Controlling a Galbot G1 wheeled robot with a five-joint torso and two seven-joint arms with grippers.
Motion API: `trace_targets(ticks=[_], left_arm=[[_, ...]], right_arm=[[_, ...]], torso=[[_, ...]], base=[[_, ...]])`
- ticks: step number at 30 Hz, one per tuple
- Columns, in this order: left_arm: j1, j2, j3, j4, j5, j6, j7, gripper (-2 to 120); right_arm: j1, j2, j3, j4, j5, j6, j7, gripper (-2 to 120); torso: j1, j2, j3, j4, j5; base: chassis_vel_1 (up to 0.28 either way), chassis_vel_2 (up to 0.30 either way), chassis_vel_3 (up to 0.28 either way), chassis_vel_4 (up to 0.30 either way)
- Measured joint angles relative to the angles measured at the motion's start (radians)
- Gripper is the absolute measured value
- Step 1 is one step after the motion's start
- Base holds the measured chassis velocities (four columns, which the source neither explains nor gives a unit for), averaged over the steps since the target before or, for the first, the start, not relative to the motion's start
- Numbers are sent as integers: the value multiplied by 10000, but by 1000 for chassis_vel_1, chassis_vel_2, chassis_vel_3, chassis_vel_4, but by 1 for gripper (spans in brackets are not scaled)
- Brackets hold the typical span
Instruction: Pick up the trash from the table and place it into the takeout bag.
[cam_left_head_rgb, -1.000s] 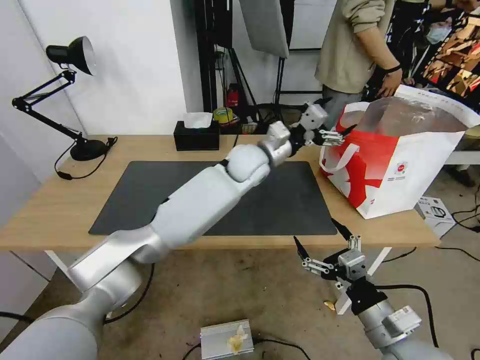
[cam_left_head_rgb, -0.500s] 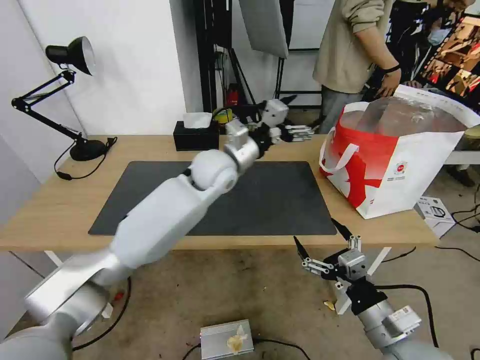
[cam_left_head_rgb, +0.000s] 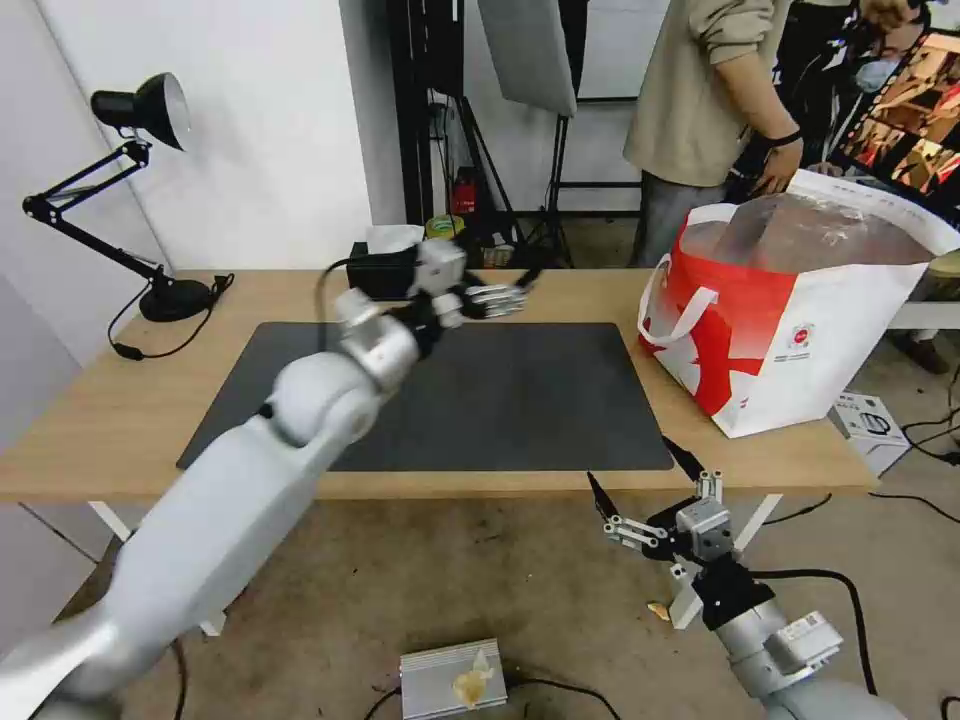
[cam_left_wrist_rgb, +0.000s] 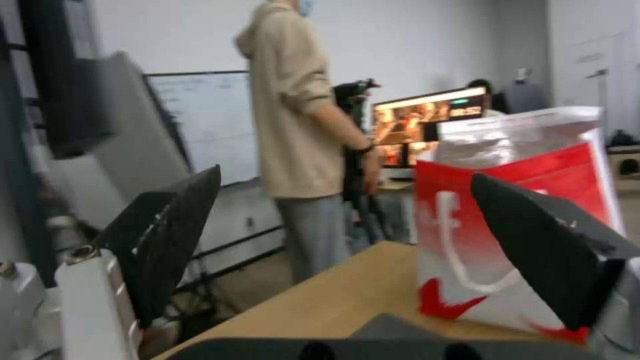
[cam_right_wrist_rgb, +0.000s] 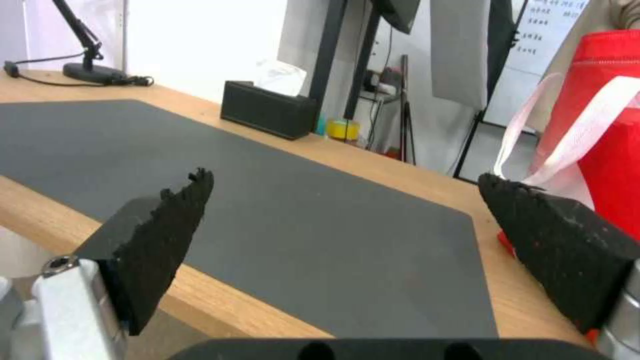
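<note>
1. This is a robotics lab or recording studio, not a home.
2. The bench (cam_left_head_rgb: 120, 420) stands on bare concrete floor with loose cables (cam_left_head_rgb: 900, 590) trailing across it.
3. Behind it stand black light stands (cam_left_head_rgb: 555, 170) and a hanging grey panel (cam_left_head_rgb: 528, 50).
4. A monitor (cam_left_head_rgb: 915, 110) glows at the side.
5. A clamp-style desk lamp (cam_left_head_rgb: 130, 190) lights the bench.

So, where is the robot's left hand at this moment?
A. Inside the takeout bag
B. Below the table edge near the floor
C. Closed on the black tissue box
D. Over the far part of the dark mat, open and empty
D: in the head view the left hand is over the far edge of the mat, fingers spread with nothing between them, well apart from the takeout bag.
</note>
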Motion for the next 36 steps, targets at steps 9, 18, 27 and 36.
trace_targets(ticks=[9,18,27,36], left_arm=[[2967,417,-3206,-1190,-7,-113,393,100],[5294,-360,-5188,-2248,207,-317,734,100],[7334,-1580,-6528,-3013,794,-755,1122,100],[8637,-2780,-7107,-3568,1282,-1315,1341,100]], right_arm=[[1,0,0,0,0,0,0,100],[0,0,0,0,0,0,0,100],[1,0,1,0,0,0,1,100],[0,0,1,0,0,0,0,100]], torso=[[0,0,-1,-2,3],[0,0,-1,-3,4],[1,0,-1,-3,5],[0,1,0,-1,5]], base=[[0,0,0,0],[0,0,0,0],[0,0,0,0],[0,0,0,0]])
